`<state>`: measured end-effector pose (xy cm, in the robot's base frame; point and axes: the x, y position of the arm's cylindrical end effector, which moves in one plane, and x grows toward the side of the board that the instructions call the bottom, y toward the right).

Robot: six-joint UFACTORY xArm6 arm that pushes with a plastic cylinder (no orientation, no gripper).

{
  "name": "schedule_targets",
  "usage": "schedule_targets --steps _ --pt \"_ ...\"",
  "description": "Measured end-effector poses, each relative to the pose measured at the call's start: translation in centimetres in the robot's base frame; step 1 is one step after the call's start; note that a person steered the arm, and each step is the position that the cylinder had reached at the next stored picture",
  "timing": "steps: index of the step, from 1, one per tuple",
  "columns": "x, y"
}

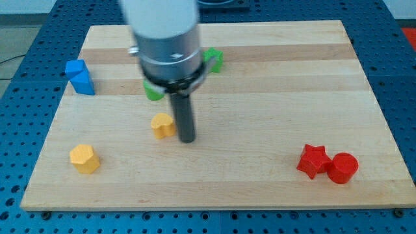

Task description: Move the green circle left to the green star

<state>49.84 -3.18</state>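
Green circle (154,91): a good part shows at the view's left edge of the arm's grey housing (166,39), upper middle of the board; its lower side is rounded. Second green block (214,59) peeks out on the housing's right side, nearer the view's top; most of it is in view, and its points show it is the star. Which of the two is circle and which star is clear.

Camera view, the only one:
- Housing is blurred and cut off by the view's top edge.
- No pincer on this arm, so nothing to open or close; it ends in a dark rod.
- My tip (187,140) sits on the wooden board (260,117), just beside the right edge of a yellow block (163,125); contact cannot be judged.
- Tip lies below both green blocks, apart from them.
- Second yellow block (85,158) near the board's lower left.
- Blue block (79,77) at upper left, outline irregular.
- Red star (312,160) and red cylinder (342,168) touching, lower right.
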Motion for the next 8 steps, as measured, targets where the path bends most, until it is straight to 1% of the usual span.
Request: schedule_targets --steps 1,2,3,5,6,7,8 --pt "-1.7 0.3" --pt "-1.1 -8.5" --pt "3.5 -14.5" --pt "0.1 -12.4" --pt "-2.6 -10.7" --pt "-5.1 -10.7" --pt "-5.1 -10.7"
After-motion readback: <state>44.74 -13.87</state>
